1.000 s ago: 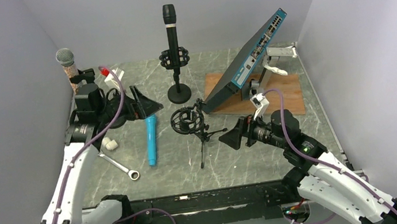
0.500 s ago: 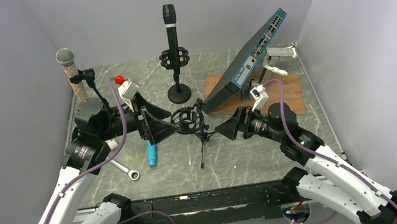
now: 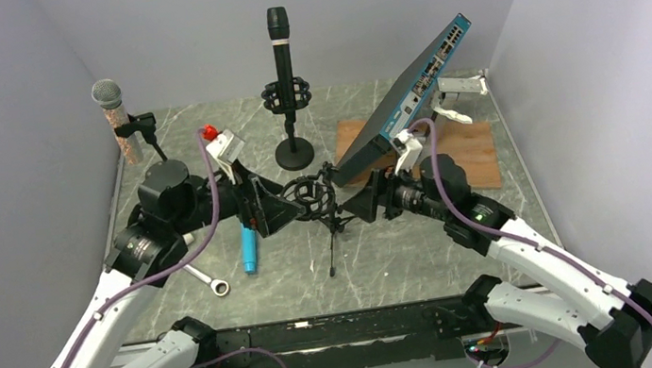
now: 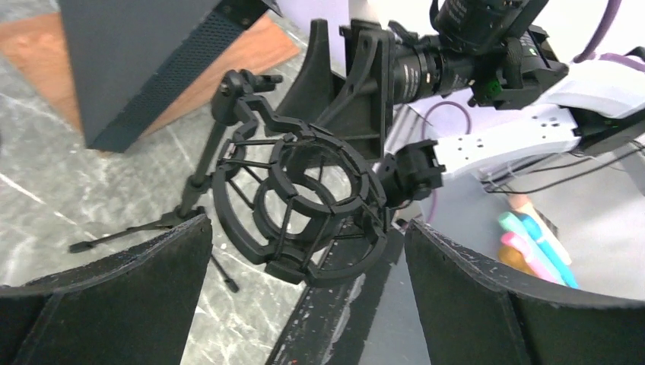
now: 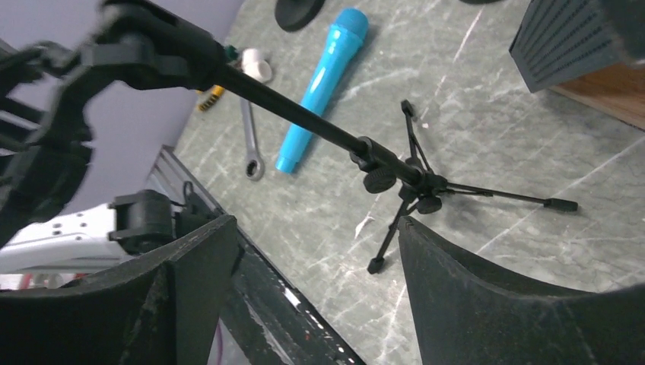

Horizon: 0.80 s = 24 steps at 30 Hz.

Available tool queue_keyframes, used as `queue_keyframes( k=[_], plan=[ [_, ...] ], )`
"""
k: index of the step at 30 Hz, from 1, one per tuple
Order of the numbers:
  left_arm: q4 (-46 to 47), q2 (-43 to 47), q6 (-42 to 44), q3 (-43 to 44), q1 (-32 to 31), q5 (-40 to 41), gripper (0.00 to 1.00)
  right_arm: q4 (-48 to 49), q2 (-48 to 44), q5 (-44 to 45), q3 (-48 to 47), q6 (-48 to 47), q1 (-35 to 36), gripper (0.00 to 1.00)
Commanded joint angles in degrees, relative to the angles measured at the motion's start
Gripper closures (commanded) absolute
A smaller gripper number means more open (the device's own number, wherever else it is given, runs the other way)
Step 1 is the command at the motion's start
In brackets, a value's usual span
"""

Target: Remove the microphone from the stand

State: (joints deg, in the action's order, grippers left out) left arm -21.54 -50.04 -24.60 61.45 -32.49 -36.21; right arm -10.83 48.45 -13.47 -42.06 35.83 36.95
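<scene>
Blue microphone lies flat on the table beside the tripod stand, whose shock mount is empty, so removal looks done to us. Our left gripper, spread wide, brackets the mount. Our right gripper, jaws apart, is just short of the pole. A second ago both hung back. Next, we judge, comes a square grip on the stand.

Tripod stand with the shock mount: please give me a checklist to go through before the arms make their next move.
1. Jaws of the left gripper open: ok.
2. The shock mount sits inside that opening, untouched: ok.
3. A microphone seated in this mount: not ok, the ring looks empty.
4. Jaws of the right gripper open, with the stand pole just ahead of them: ok.
5. The tripod legs rest on the table: ok.
6. The blue microphone lies clear of the legs: ok.
</scene>
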Motion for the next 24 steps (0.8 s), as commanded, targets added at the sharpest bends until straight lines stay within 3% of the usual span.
queue_keyframes(
  k=[1,7,13,16,20,24],
  plan=[
    [-4.0,2.2,5.0,3.8,-0.4,7.1,0.01,2.3,2.5,3.4,-1.0,-5.8,2.8,0.22],
    [6.6,14.7,3.8,-7.0,-0.3,11.8,0.01,10.1,3.1,3.7,4.0,0.7,3.7,0.22],
    [4.6,13.6,2.8,-5.5,-0.3,10.7,0.0,18.2,4.3,4.3,9.3,10.4,3.6,0.23],
    [6.7,13.4,1.8,-6.1,-0.3,9.3,0.01,21.3,3.8,5.2,11.9,13.5,2.9,0.28],
    [14.0,18.0,0.6,-12.3,-0.3,8.1,0.01,24.2,4.8,3.8,13.7,16.5,1.6,0.33],
    [16.8,22.6,-1.5,-16.8,-0.2,12.4,0.01,28.4,6.6,1.1,15.6,18.9,0.1,0.36]
  ],
)
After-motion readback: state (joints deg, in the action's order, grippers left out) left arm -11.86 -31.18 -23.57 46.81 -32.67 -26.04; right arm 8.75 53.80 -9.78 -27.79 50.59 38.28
